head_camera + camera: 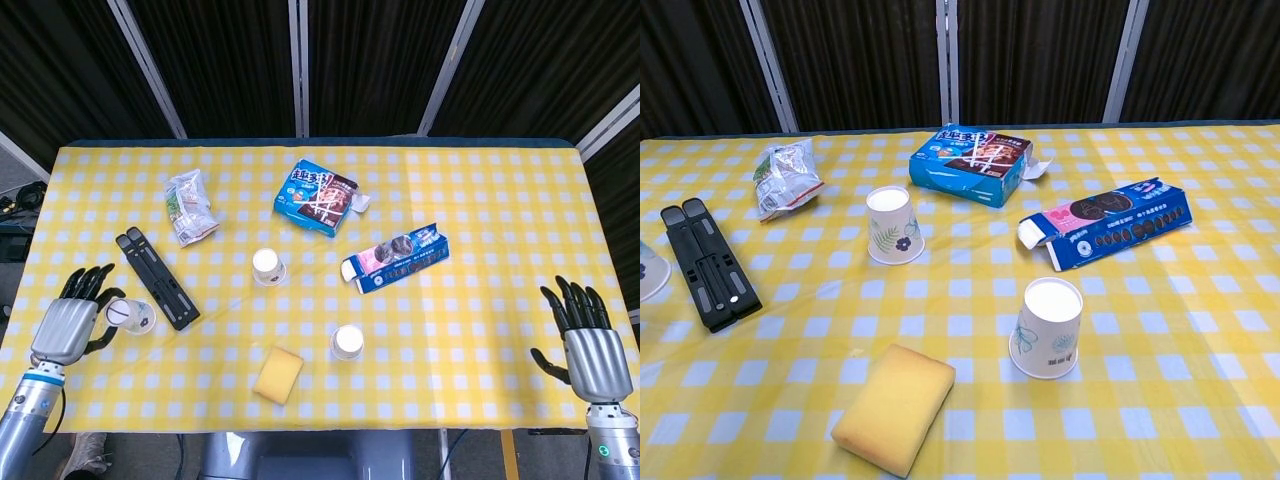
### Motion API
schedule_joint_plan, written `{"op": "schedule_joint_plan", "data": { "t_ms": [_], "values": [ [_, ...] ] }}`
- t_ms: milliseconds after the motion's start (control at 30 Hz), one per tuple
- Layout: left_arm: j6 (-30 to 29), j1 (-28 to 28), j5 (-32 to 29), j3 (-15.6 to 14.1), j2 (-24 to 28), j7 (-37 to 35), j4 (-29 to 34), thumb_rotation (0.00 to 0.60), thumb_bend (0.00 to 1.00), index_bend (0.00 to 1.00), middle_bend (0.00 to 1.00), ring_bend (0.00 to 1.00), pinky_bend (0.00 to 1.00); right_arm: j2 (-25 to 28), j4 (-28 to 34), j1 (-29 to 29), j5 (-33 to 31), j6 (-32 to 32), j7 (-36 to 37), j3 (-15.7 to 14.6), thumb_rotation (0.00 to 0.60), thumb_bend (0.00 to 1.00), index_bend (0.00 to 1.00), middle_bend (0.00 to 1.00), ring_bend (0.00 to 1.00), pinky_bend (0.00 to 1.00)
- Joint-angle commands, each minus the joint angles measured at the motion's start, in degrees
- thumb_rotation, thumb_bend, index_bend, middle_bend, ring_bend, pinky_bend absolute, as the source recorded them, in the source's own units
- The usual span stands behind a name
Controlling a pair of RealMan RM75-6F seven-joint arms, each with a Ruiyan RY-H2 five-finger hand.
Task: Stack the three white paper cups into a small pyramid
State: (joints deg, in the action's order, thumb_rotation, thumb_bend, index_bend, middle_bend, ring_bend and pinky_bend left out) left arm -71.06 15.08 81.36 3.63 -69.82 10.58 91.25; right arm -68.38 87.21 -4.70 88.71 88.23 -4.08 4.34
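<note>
The left hand [70,322] was at the left edge of the table [500,200], well to the left of the yellow sponge [277,374]. Its fingers were curled around a white paper cup [129,316], and this held cup was upside down, just left of the black folding stand [157,279]. In the chest view only a small part of this cup [648,272] showed at the left border, and the hand itself was out of that picture.

The second cup [268,266] stood upside down behind the sponge, near the middle of the table. In the chest view it [893,225] had a leaf print on its side. The third cup [347,342] stood upside down just to the right of the sponge, apart from it; the chest view showed it [1046,327] in front of the long blue biscuit box [1106,222]. The three cups were apart from each other and none was on top of another.

The right hand [591,350] was at the right edge of the table, far to the right of the sponge. Its fingers were spread and straight, and it held nothing.

Behind the sponge, further away, lay a blue snack box [317,197] and a crumpled silver packet [190,207].
</note>
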Motion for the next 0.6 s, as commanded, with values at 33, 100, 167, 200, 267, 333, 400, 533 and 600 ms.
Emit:
{"op": "schedule_joint_plan", "data": {
  "t_ms": [33, 100, 167, 200, 267, 333, 400, 533, 600],
  "values": [
    [3.0, 3.4, -2.8, 3.0, -0.2, 3.3, 1.6, 0.6, 0.46, 0.4, 0.0, 0.0, 0.0, -0.2, -0.5, -0.3, -0.9, -0.9, 0.2, 0.2, 0.6, 0.09, 0.14, 0.0, 0.0, 0.0],
    [4.6, 5.2, -4.4, 4.7, -1.2, 4.2, 1.4, 0.6, 0.46, 0.41, 0.0, 0.0, 0.0, -0.3, -0.8, -0.4, -1.6, -1.5, 0.4, 0.4, 0.6, 0.09, 0.14, 0.0, 0.0, 0.0],
    [6.8, 7.9, -6.3, 6.6, -3.1, 5.1, 0.0, 0.6, 0.46, 0.42, 0.0, 0.0, 0.0, -0.4, -1.2, -0.7, -2.2, -2.2, 0.4, 0.5, 0.6, 0.09, 0.14, 0.0, 0.0, 0.0],
    [7.7, 9.0, -6.9, 7.4, -4.0, 5.3, -1.0, 0.6, 0.46, 0.43, 0.0, 0.0, 0.0, -0.5, -1.5, -0.8, -2.4, -2.5, 0.4, 0.6, 0.6, 0.08, 0.14, 0.0, 0.0, 0.0],
    [9.5, 11.6, -8.6, 9.2, -6.6, 5.8, -3.5, 0.6, 0.46, 0.43, 0.0, 0.0, 0.0, -0.7, -2.0, -0.9, -3.2, -3.2, 0.5, 0.8, 0.6, 0.08, 0.14, 0.0, 0.0, 0.0],
    [10.7, 13.8, -9.7, 10.7, -8.8, 5.6, -5.9, 0.6, 0.46, 0.43, 0.0, 0.0, 0.0, -0.9, -2.6, -1.2, -3.9, -3.9, 0.7, 1.0, 0.6, 0.09, 0.14, 0.0, 0.0, 0.0],
    [12.2, 16.3, -10.8, 12.2, -11.1, 5.6, -8.7, 0.6, 0.46, 0.43, 0.0, 0.0, 0.0, -1.0, -3.2, -1.5, -4.8, -4.7, 1.0, 1.4, 0.6, 0.08, 0.14, 0.0, 0.0, 0.0],
    [15.6, 20.6, -12.8, 13.9, -14.1, 7.1, -12.6, 0.6, 0.46, 0.43, 0.0, 0.0, 0.0, -1.2, -4.3, -1.9, -5.8, -5.5, 1.6, 1.9, 0.6, 0.08, 0.14, 0.0, 0.0, 0.0],
    [17.1, 22.4, -13.7, 14.3, -15.2, 8.2, -13.8, 0.6, 0.46, 0.43, 0.0, 0.0, 0.0, -1.3, -4.7, -2.0, -6.2, -5.9, 1.9, 2.0, 0.6, 0.08, 0.14, 0.0, 0.0, 0.0]
  ]
}}
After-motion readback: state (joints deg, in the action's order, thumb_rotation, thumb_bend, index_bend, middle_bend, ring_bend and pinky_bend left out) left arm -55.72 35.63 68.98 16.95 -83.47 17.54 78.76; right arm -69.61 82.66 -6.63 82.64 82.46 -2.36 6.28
